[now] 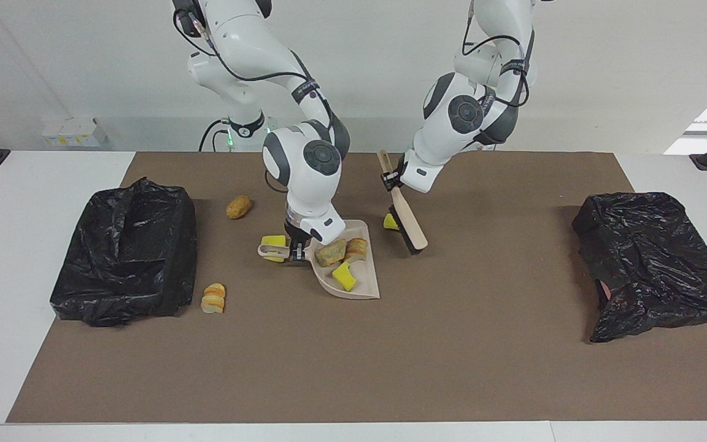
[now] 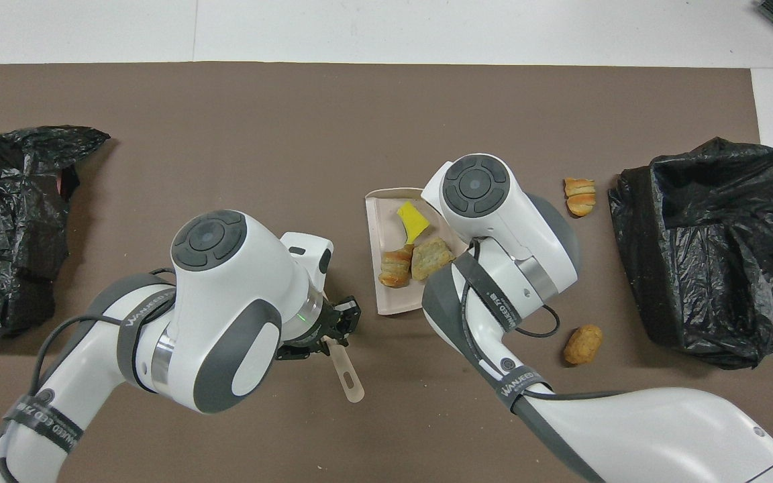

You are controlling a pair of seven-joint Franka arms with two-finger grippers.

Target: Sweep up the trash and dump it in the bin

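Observation:
My right gripper [image 1: 295, 252] is shut on the handle of the beige dustpan [image 1: 363, 283], which rests on the mat. In the pan [image 2: 380, 235] lie three pieces of trash: a yellow sponge chunk [image 1: 344, 276], a striped bread piece [image 1: 357, 248] and a tan lump [image 1: 331, 252]. My left gripper [image 1: 393, 180] is shut on the handle of the brush [image 1: 407, 228], held tilted beside the pan. Its head partly hides another yellow chunk [image 1: 390, 222]. A yellow chunk [image 1: 274, 240] lies by the pan's handle. A brown nugget [image 1: 239, 207] and a bread piece [image 1: 213, 298] lie loose.
A black-bagged bin [image 1: 126, 252] stands open at the right arm's end of the table, close to the loose bread piece [image 2: 580, 196] and the nugget [image 2: 582, 343]. A second black-bagged bin [image 1: 654, 264] sits at the left arm's end. A brown mat [image 1: 353, 368] covers the table.

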